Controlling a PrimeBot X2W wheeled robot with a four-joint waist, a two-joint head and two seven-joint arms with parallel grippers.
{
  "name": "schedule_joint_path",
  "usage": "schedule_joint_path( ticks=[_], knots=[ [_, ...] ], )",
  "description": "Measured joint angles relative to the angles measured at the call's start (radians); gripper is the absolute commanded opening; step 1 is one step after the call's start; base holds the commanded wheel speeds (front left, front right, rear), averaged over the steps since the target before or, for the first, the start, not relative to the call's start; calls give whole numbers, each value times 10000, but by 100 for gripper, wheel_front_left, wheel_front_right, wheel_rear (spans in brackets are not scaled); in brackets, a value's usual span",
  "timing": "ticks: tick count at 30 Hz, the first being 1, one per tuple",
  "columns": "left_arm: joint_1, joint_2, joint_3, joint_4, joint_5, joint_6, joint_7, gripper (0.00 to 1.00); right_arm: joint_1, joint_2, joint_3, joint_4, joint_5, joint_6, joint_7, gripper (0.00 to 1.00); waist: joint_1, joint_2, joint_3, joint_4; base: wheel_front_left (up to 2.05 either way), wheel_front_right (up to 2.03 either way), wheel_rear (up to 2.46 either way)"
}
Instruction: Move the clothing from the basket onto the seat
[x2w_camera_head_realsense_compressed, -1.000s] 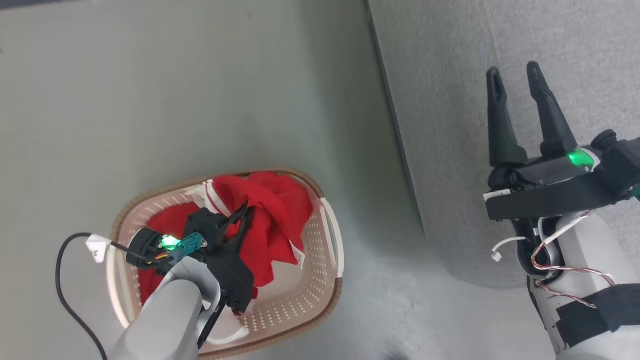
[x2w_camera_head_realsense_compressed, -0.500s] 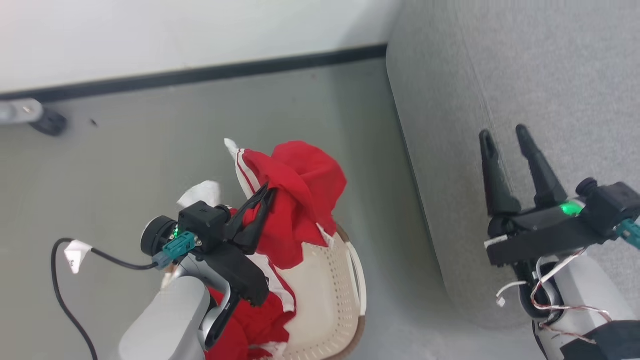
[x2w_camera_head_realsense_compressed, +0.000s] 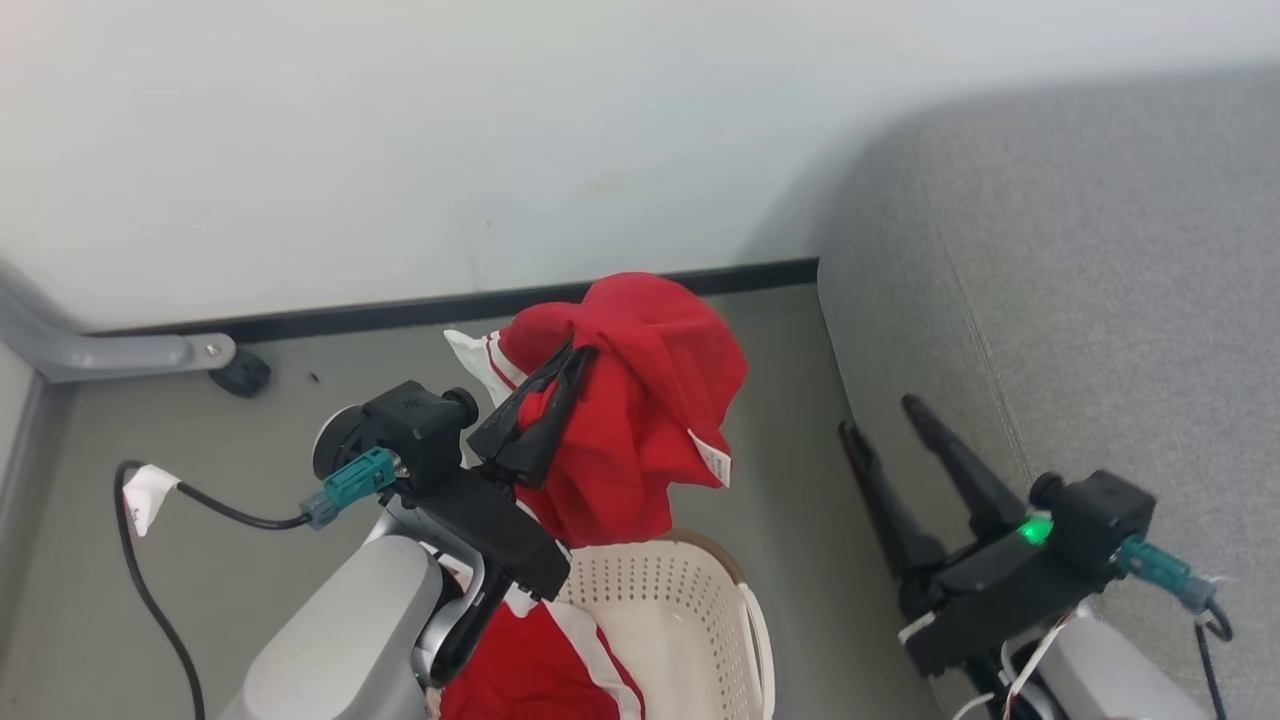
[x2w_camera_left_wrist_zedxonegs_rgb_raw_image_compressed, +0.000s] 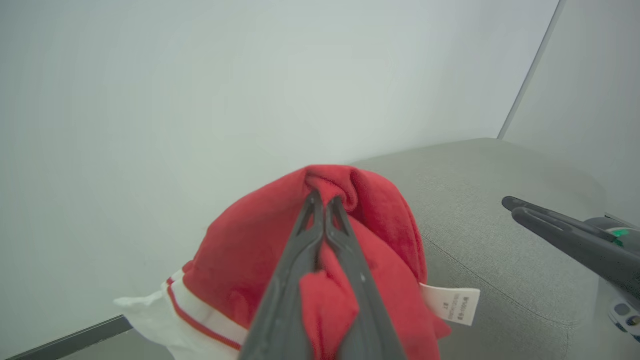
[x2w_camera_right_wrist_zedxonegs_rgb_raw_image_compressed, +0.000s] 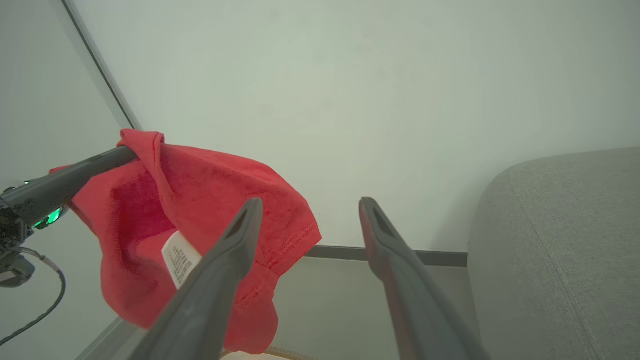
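Now | left claw (x2w_camera_head_realsense_compressed: 578, 352) clamps clothing (x2w_camera_head_realsense_compressed: 650, 400) | right claw (x2w_camera_head_realsense_compressed: 880, 415) spread wide | white label (x2w_camera_head_realsense_compressed: 712, 458) print unreadable

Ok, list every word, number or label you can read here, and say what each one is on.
Nothing reads clearly.
White care label on the red garment: lines of small print, too small to read.
White tag on the black cable: no writing legible.
Pale mark on the black housing at the left wrist: too small to read.
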Motion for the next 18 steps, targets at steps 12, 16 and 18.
schedule_joint_path(
  ticks=[12, 16, 18],
  knots=[
    [-74, 8, -159, -476, -276, 0, 15, 0, -407, -449, 2456, -472, 61, 0, 2, 100, 1, 1, -961, 521, 0, 0, 0],
    [-75, -8, -232, -598, -293, 0, 113, 0, -619, -525, 2694, -155, -127, 0, 2, 100, 1, 1, -1010, 599, 0, 0, 0],
    [-76, -13, -291, -717, -357, 0, 171, 0, -735, -568, 2775, -56, -128, 0, 2, 100, 2, 1, -1013, 638, 0, 0, 0]
  ],
)
